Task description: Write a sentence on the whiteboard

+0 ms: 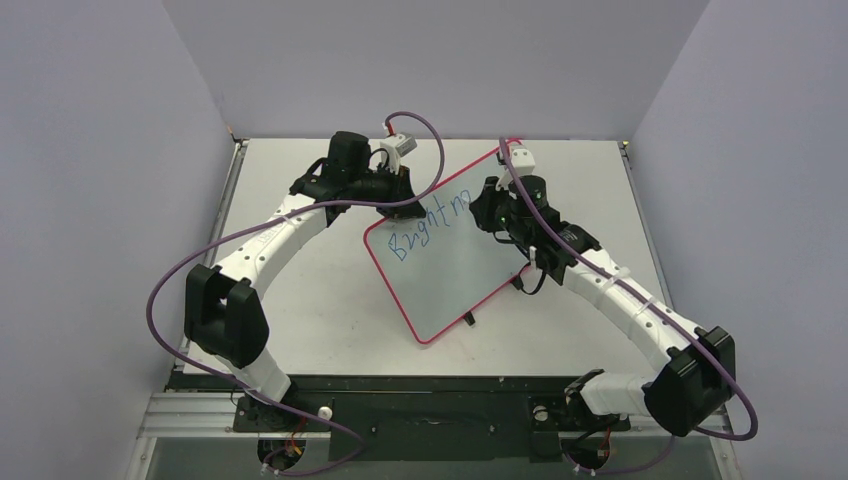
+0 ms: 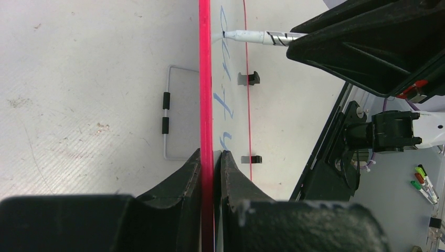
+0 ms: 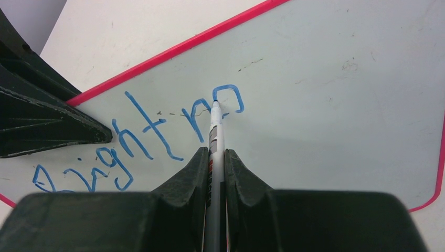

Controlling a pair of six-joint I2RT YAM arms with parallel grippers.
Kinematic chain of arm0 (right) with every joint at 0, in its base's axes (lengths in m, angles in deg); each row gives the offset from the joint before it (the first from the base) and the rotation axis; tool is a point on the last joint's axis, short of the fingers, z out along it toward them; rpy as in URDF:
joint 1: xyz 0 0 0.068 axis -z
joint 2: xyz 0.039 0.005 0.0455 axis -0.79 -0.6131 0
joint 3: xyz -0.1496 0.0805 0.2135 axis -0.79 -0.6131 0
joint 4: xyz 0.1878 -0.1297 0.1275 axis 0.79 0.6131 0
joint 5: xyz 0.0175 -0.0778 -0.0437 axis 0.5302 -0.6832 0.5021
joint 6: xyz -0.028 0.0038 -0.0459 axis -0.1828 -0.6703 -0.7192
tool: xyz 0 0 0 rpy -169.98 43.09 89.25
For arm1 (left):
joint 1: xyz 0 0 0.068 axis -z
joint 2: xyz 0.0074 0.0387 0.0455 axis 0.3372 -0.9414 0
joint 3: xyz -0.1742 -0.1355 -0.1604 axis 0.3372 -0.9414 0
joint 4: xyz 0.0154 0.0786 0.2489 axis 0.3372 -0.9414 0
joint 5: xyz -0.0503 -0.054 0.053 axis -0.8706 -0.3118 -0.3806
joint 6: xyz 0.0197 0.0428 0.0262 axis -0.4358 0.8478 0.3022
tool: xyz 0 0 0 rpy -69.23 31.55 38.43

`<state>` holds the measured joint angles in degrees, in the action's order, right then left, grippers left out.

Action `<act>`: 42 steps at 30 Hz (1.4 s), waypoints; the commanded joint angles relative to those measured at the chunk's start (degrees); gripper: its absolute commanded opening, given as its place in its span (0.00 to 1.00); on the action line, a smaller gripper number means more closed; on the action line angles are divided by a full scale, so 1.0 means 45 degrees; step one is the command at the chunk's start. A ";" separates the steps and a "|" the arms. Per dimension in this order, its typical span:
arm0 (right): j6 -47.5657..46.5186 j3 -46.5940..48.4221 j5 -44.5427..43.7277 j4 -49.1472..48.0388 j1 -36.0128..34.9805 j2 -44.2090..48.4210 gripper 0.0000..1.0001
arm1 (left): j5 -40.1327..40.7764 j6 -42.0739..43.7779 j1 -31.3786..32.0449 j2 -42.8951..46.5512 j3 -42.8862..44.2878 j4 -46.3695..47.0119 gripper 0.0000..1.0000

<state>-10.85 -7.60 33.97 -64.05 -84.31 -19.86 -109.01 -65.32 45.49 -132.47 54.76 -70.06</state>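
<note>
The whiteboard (image 1: 460,285), white with a red-pink rim, stands tilted at mid table. My left gripper (image 1: 398,205) is shut on its far-left edge; in the left wrist view the jaws (image 2: 211,153) pinch the pink rim (image 2: 205,79). My right gripper (image 1: 492,215) is shut on a white marker (image 3: 216,134), whose blue tip touches the board's face (image 3: 325,105). The sentence (image 3: 147,136) reads "Brightn" in blue, with a further rounded stroke at the tip. The same writing (image 1: 430,222) runs along the board's upper edge in the top view.
A wire stand (image 2: 167,113) lies on the table behind the board. Black clips (image 1: 468,320) sit on the board's near-right edge. Grey walls close the table on three sides. Spare markers (image 2: 425,184) lie beyond the table edge.
</note>
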 commanded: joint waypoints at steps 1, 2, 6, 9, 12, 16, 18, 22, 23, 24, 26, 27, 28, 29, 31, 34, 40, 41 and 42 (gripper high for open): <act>0.0161 -0.0521 0.0094 -0.0230 -0.0128 0.0324 0.00 | 0.0429 0.1282 0.0126 0.0816 0.0043 0.1116 0.00; 0.0168 -0.0617 0.0049 -0.0224 -0.0128 0.0376 0.00 | 0.0433 0.1282 0.0128 0.0825 0.0038 0.1123 0.00; 0.0136 -0.0877 -0.0197 -0.0161 -0.0105 0.0526 0.00 | 0.0465 0.1300 0.0157 0.0866 0.0015 0.1108 0.00; 0.0132 -0.1023 -0.0425 -0.0094 -0.0039 0.0596 0.00 | 0.0468 0.1301 0.0150 0.0872 0.0014 0.1109 0.00; 0.0134 -0.1037 -0.0571 0.0001 0.0127 0.0649 0.00 | 0.0483 0.1316 0.0150 0.0871 0.0014 0.1095 0.00; 0.0131 -0.0986 -0.0638 0.0084 0.0434 0.0696 0.00 | 0.0490 0.1325 0.0165 0.0853 0.0014 0.1087 0.00; 0.0129 -0.0851 -0.0610 0.0087 0.0587 0.0637 0.00 | 0.0494 0.1321 0.0169 0.0853 0.0014 0.1087 0.00; 0.0150 -0.0404 -0.0553 0.0138 0.0825 0.0471 0.00 | 0.0479 0.1315 0.0187 0.0831 0.0014 0.1097 0.00; 0.0141 -0.0246 -0.0518 0.0205 0.0877 0.0460 0.00 | 0.0487 0.1308 0.0188 0.0829 0.0014 0.1099 0.00; 0.0136 -0.0158 -0.0499 0.0245 0.0892 0.0480 0.00 | 0.0493 0.1303 0.0189 0.0824 0.0014 0.1093 0.00; 0.0105 -0.0059 -0.0493 0.0329 0.0920 0.0750 0.00 | 0.0494 0.1301 0.0189 0.0810 0.0014 0.1088 0.00; 0.0086 -0.0077 -0.0489 0.0336 0.0935 0.0872 0.00 | 0.0485 0.1301 0.0189 0.0810 0.0014 0.1087 0.00; 0.0089 -0.0093 -0.0485 0.0340 0.0940 0.1145 0.00 | 0.0483 0.1286 0.0189 0.0794 0.0014 0.1097 0.00; 0.0096 -0.0134 -0.0467 0.0328 0.0954 0.1265 0.00 | 0.0489 0.1274 0.0189 0.0790 0.0014 0.1099 0.00; 0.0124 -0.0173 -0.0430 0.0289 0.0974 0.1588 0.00 | 0.0509 0.1281 0.0189 0.0784 0.0023 0.1088 0.00; 0.0184 -0.0230 -0.0358 0.0089 0.1017 0.1907 0.00 | 0.0523 0.1280 0.0189 0.0788 0.0033 0.1087 0.00; 0.0140 0.0226 -0.0168 0.0130 0.1333 0.1585 0.00 | 0.0550 0.1268 0.0251 0.0765 0.0005 0.1068 0.00; 0.0136 0.0274 0.0027 0.0139 0.1383 0.1534 0.00 | 0.0581 0.1275 0.0273 0.0739 0.0000 0.1058 0.00; 0.0132 0.0377 0.0222 0.0161 0.1470 0.1432 0.00 | 0.0604 0.1280 0.0270 0.0735 -0.0004 0.1070 0.00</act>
<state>-10.21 -9.21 32.94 -61.43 -78.97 -12.49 -108.77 -65.25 46.03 -131.61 54.52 -70.04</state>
